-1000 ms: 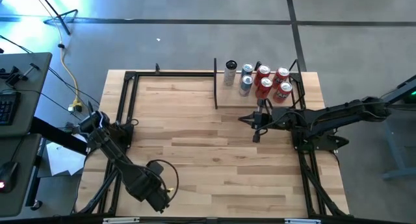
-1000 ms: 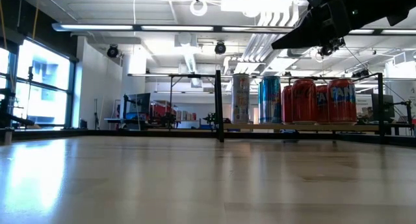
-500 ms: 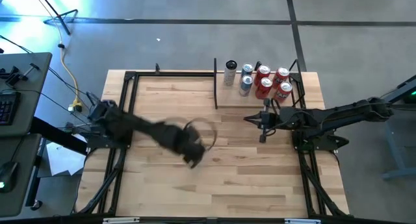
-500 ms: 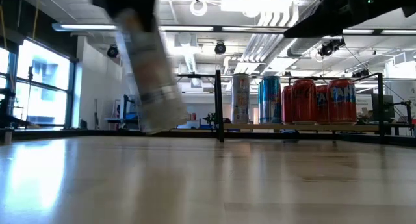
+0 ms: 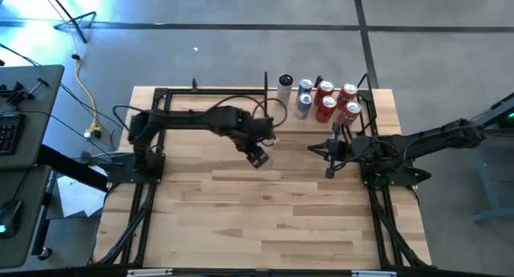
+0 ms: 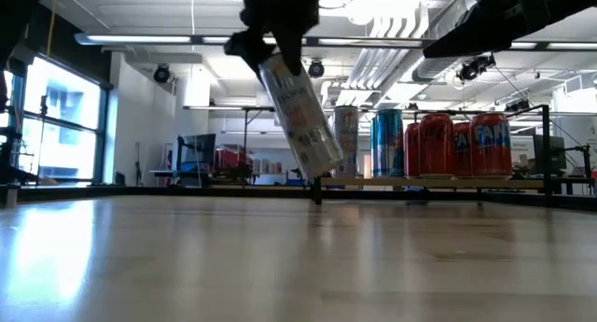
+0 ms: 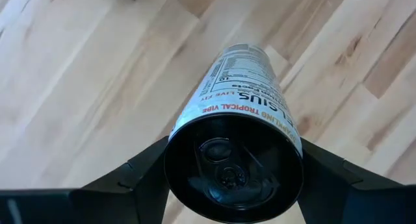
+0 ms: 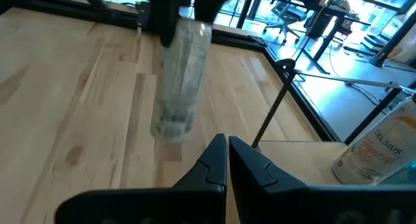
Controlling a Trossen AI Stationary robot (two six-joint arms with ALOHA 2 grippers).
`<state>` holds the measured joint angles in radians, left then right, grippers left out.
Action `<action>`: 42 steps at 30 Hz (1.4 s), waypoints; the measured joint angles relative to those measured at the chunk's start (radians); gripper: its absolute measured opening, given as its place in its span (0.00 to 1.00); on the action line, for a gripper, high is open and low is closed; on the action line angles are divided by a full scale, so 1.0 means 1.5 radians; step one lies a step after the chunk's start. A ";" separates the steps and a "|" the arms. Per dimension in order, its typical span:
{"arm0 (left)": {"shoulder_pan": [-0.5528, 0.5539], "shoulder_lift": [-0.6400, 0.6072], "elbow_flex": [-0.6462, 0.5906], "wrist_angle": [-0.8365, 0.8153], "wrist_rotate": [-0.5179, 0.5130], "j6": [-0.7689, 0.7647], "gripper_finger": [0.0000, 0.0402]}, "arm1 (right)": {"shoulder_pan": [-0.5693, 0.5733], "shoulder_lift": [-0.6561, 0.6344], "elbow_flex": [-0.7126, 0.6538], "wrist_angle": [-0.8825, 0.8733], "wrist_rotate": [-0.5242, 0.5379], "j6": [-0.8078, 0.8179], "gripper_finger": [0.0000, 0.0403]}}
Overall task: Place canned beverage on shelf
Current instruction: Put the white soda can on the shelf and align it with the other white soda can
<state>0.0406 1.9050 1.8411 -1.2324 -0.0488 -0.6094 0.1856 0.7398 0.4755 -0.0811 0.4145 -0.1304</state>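
Note:
A tall white slim can (image 6: 300,117) hangs tilted above the table, with my left gripper (image 5: 257,152) shut on its top end, left of the shelf (image 5: 321,126). The shelf is a small wood board (image 6: 438,183) with black posts at the table's far right. Several cans (image 5: 325,100) stand upright on it, red, blue and white. My right gripper (image 5: 329,152) hovers shut just in front of the shelf with nothing in it. My left gripper pinches the can's top end, just under the rim (image 7: 195,113), between its two fingers (image 7: 146,175), one on each side. The fingers come steeply from above. The can hangs below them, tilted, its bottom end (image 6: 322,163) clear of the table.
A black metal frame (image 5: 157,96) runs along the table's left, far and right edges. The wide plank top (image 5: 265,205) lies bare in the middle and near side. The shelf's tall black post (image 5: 266,100) stands between the held can and the standing cans.
My left gripper has swung with the can from the table's near left corner toward the far right, up to the shelf's left side, turning as it went. The can stays lifted clear and tilted. My right gripper has drawn back slightly toward the table's right edge.

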 joint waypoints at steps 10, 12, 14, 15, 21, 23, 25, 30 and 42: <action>0.033 0.138 0.168 -0.053 0.008 0.093 0.60 | 0.000 0.000 0.000 0.001 0.000 0.000 0.00; 0.041 0.160 0.198 -0.071 0.004 0.099 0.60 | 0.000 0.000 0.000 0.001 -0.001 0.000 0.00; 0.046 0.178 0.218 -0.081 0.000 0.100 0.60 | 0.000 0.000 0.000 0.002 -0.001 0.000 0.00; 0.049 0.183 0.222 -0.085 -0.005 0.102 0.60 | 0.000 0.000 0.000 0.002 -0.001 0.000 0.00; 0.053 0.190 0.224 -0.091 -0.011 0.118 0.60 | 0.000 0.000 0.000 0.002 -0.001 0.000 0.00; 0.052 0.190 0.224 -0.090 -0.014 0.118 0.60 | 0.000 0.000 0.000 0.002 -0.001 0.000 0.00; 0.052 0.190 0.224 -0.092 -0.015 0.118 0.62 | 0.000 0.000 0.000 0.002 -0.001 0.000 0.00; 0.052 0.191 0.224 -0.088 -0.016 0.129 0.71 | 0.000 0.000 0.000 0.002 -0.002 0.000 0.00; 0.051 0.195 0.224 -0.085 -0.016 0.138 0.73 | 0.000 0.000 0.000 0.002 -0.002 0.000 0.00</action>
<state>0.1171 2.1983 2.1770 -1.3602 -0.0723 -0.4028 0.1852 0.7403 0.4755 -0.0784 0.4122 -0.1307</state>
